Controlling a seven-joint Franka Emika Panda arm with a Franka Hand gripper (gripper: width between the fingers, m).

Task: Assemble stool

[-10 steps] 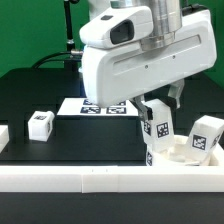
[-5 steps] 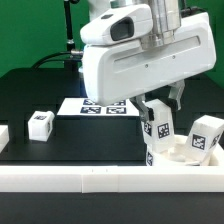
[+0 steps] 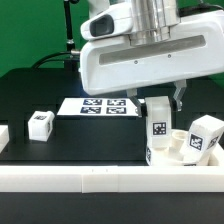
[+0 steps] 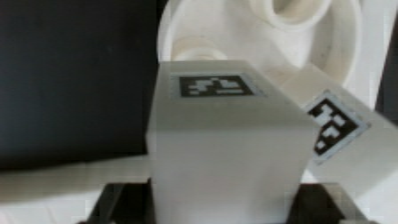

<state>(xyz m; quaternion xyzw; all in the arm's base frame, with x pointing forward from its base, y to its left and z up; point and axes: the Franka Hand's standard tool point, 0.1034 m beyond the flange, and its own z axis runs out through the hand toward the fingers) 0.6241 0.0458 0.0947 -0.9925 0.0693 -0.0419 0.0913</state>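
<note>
My gripper (image 3: 160, 99) is shut on the top of a white tagged stool leg (image 3: 158, 124). The leg stands upright on the round white seat (image 3: 176, 154) at the exterior view's right. In the wrist view the leg (image 4: 222, 130) fills the space between the two dark fingers (image 4: 125, 203), with the seat (image 4: 222, 35) and one of its sockets beyond it. A second leg (image 3: 205, 136) stands tilted on the seat's far right side. A third leg (image 3: 40, 123) lies loose on the black table at the exterior view's left.
The marker board (image 3: 98, 105) lies flat behind the gripper. A long white rail (image 3: 100, 178) runs along the table's front edge. A small white piece (image 3: 3, 133) sits at the left edge. Cables hang at the back.
The held leg has gone from tilted to upright over the seat. The gripper body has turned in place.
</note>
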